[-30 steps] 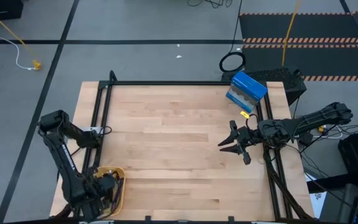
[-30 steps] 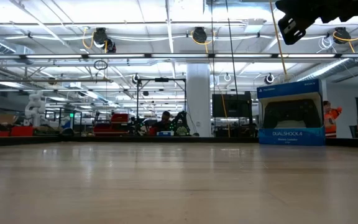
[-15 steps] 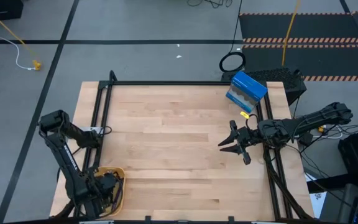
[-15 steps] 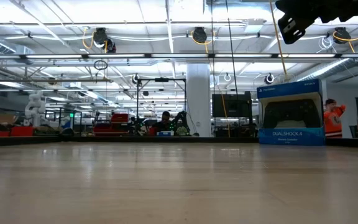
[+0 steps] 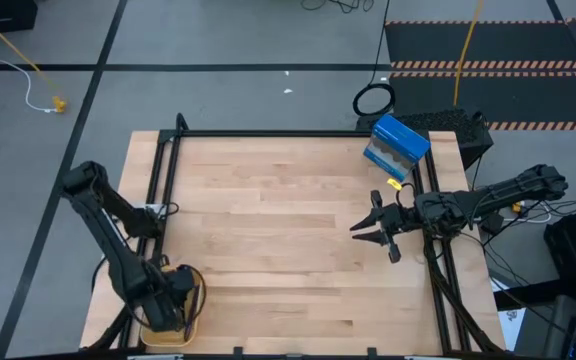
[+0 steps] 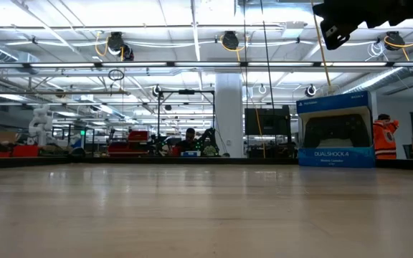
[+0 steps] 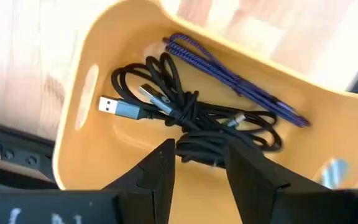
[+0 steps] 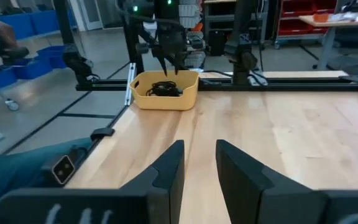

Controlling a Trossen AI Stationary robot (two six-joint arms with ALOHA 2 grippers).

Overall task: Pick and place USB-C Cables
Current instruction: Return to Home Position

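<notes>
All the USB-C cables (image 7: 194, 118) lie inside the yellow bin (image 7: 82, 93) at the near left corner of the table (image 5: 268, 200), so nothing is left for you to pick up on the wood. The left gripper (image 7: 196, 152) hangs just above the bin, fingers parted by a modest gap and holding nothing. That reads as a release already made, and I judge the arm is placed to lift clear. The right gripper (image 5: 373, 230) waits over the right side of the table with its jaws slightly open and empty, well apart from the bin and near the DualShock 4 box (image 5: 400, 145). It seems parked there to stay out of the left arm's way.

Several things you cannot check. From above, the left arm covers most of the bin, so only the wrist cameras show the cables clearly. The black cables (image 7: 166, 87) are tangled into one mass with a silver plug (image 7: 114, 107) sticking out, and you cannot tell one from the other. The purple cable (image 7: 229, 81) lies against the bin's right wall, its ends hidden. A pale object in the bin's corner is too blurred to name. The low view shows neither bin nor cables.
</notes>
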